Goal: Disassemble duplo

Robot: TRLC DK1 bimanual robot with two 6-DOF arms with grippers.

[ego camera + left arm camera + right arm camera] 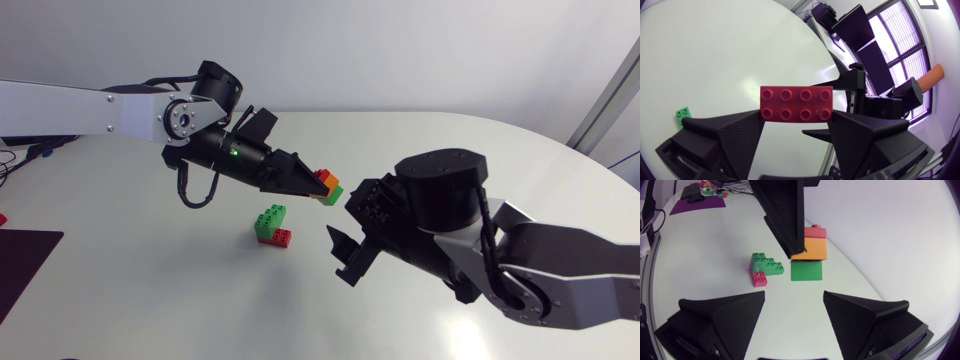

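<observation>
My left gripper [316, 186] is shut on a small stack of bricks held above the table: red [815, 231], then orange [810, 249], then green [807, 271]. In the left wrist view the red brick's studded face [796, 103] sits clamped between both fingers. My right gripper [345, 250] hangs open just below and to the right of that stack, with nothing between its fingers [720, 317]; the stack lies ahead of them. A second piece, green bricks on a red one [272, 225], rests on the table.
The white table [150, 290] has a rounded far edge. A dark purple mat [22, 262] lies at its left border. The loose green and red piece [765, 267] sits well below both grippers.
</observation>
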